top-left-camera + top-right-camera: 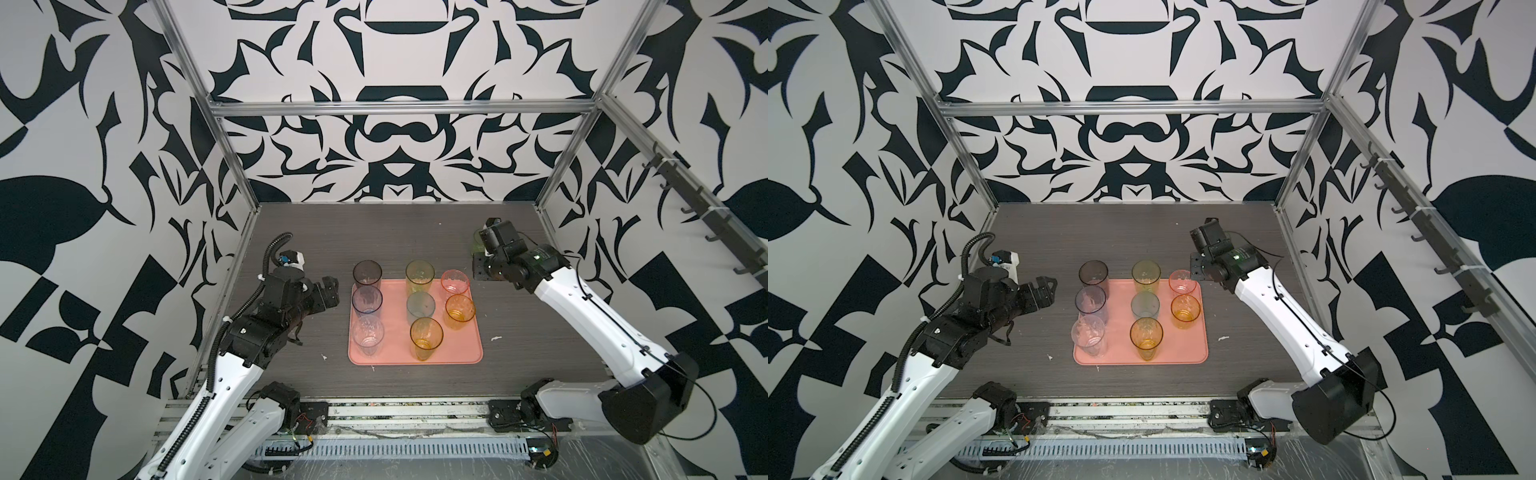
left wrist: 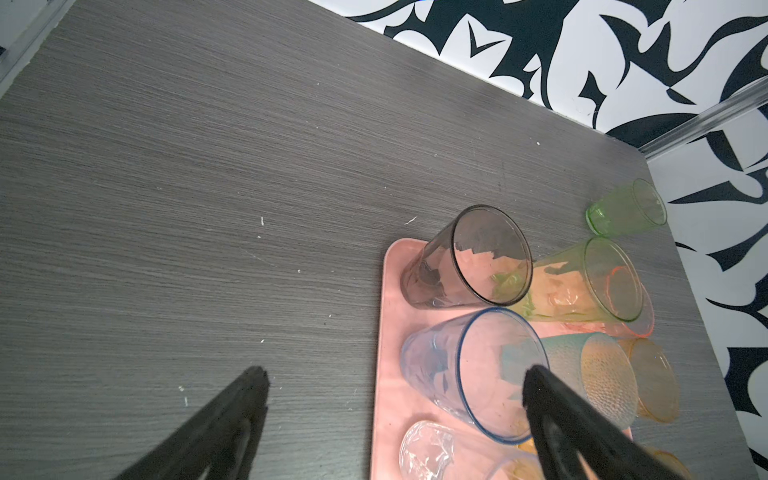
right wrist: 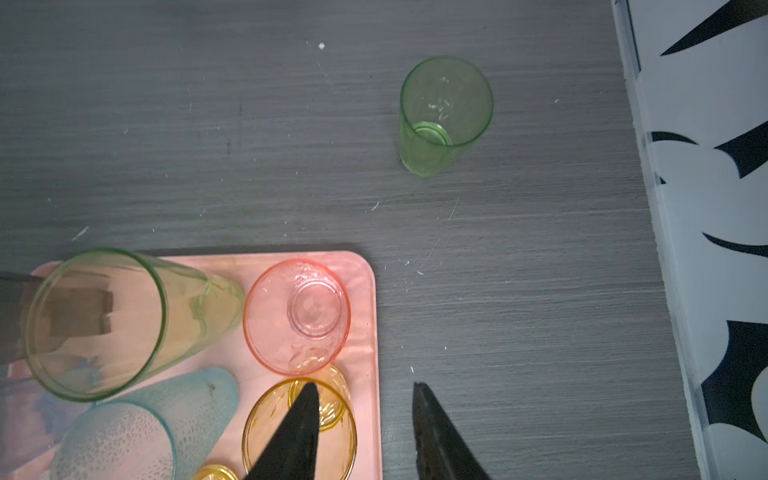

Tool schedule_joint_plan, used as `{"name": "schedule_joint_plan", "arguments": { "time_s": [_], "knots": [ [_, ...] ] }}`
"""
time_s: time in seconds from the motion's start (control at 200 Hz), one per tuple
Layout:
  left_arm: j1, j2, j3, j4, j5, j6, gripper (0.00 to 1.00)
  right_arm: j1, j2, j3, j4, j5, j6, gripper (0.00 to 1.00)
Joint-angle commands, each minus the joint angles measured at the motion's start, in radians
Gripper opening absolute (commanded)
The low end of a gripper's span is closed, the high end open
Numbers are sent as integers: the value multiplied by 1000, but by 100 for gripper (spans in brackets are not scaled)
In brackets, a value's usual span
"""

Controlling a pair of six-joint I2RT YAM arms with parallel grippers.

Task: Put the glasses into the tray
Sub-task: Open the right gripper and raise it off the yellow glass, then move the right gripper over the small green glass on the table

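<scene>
Pink tray [image 1: 476, 355] carries eight glasses [image 1: 420, 306], all upright in three lines, so by my count the job is all but done. What is left is a short green glass [image 3: 445, 112], standing alone on the tabletop [image 3: 540, 291] beyond the tray's far right corner, clear of it. The right hand [image 3: 365, 388] hovers over the tray's right edge, jaws partly apart and empty, nearest that straggler. The left hand [image 2: 397, 374] is spread wide beside the tray's left side, gripping nothing. One pick and placement should finish it; the tray's near right corner looks free.
</scene>
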State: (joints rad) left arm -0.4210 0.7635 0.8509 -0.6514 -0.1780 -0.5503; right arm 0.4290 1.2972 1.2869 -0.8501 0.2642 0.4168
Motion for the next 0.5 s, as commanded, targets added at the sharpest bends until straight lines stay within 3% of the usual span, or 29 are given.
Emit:
{"name": "schedule_joint_plan", "arguments": {
  "time_s": [0.0, 0.22, 0.495],
  "knots": [
    [3, 8, 35, 1, -7, -3, 100, -41, 9, 52, 56, 12, -27, 43],
    [2, 2, 31, 35, -38, 26, 99, -139, 89, 120, 95, -21, -68, 46],
    [2, 2, 20, 122, -63, 82, 99, -266, 224, 195, 153, -111, -32, 53]
  ]
}}
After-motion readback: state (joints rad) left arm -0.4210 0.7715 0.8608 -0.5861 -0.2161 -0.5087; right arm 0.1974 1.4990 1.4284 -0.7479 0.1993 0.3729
